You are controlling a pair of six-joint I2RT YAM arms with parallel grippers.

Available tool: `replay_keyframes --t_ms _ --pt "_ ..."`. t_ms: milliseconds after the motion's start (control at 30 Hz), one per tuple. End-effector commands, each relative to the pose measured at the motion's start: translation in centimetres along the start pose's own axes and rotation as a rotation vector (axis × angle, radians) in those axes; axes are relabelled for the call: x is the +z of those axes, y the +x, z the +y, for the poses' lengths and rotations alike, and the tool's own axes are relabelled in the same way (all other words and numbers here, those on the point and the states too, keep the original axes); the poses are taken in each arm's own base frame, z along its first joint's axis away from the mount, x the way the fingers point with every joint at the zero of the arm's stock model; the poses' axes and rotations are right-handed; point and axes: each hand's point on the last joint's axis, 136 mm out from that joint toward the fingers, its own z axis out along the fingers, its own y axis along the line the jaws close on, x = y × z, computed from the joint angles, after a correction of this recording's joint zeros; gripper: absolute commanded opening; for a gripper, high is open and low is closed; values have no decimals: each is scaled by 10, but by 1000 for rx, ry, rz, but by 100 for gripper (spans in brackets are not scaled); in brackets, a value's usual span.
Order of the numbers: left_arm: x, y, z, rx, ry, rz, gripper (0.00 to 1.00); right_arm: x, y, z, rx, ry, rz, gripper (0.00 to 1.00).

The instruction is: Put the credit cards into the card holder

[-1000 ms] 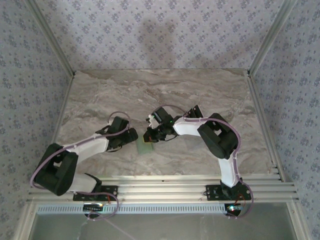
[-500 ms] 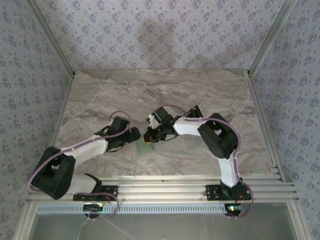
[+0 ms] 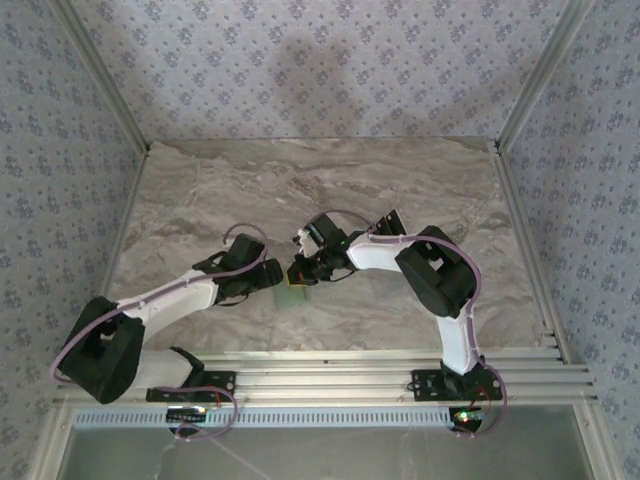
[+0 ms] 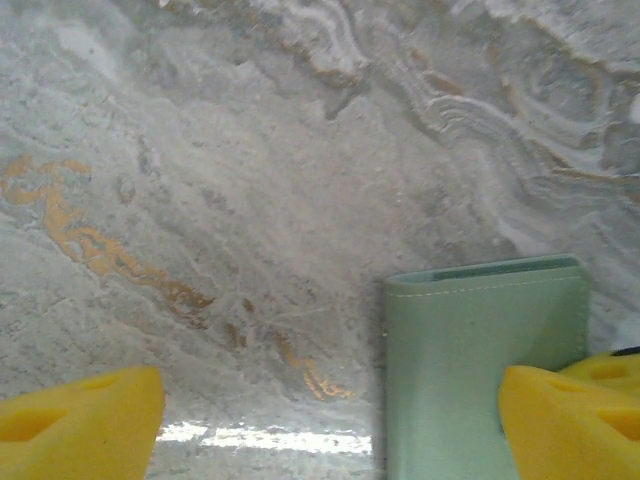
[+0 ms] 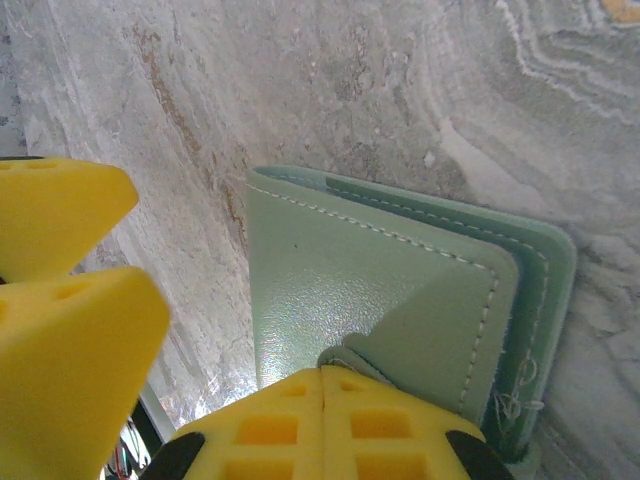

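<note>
Right jaws pinch the card holder (image 3: pixel 291 294); left jaws stand wide beside it.

From the top external camera, both sets of jaws meet near the middle of the marble-patterned surface (image 3: pixel 400 190), and the sage-green holder lies flat just below their tips. In the left wrist view, the left jaws are spread wide, one yellow pad (image 4: pixel 80 420) well clear over bare surface. The other pad (image 4: pixel 565 420) overlaps the holder's (image 4: pixel 480 370) outer edge, so the holder lies inside the gap, close against that pad. In the right wrist view, the right jaws are pressed fully together, the pads (image 5: pixel 290 425) meeting at a thin seam on the edge of the holder's front cover (image 5: pixel 350 280). The cover is raised off the layers beneath.
</note>
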Motion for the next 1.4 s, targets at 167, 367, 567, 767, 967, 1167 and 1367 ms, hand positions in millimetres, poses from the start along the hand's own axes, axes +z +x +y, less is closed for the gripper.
replay_keyframes --t_ms 167,367,567,767,967,1167,1367 --pt "13 -5 -10 66 -12 -1 87 8 118 -108 292 363 340 0" --pt "24 5 -1 82 -74 35 87 8 111 -98 283 334 323 0" --pt "28 12 7 78 -110 56 86 0 96 -78 244 279 265 0" --pt "31 15 10 80 -126 68 85 -9 76 -52 197 211 198 0" --pt "33 18 11 79 -128 75 85 -19 58 -33 173 171 144 0" --pt "34 18 10 81 -126 74 84 -32 40 -25 164 155 79 0" --pt "37 20 10 81 -124 81 84 -55 24 -24 157 184 5 0"
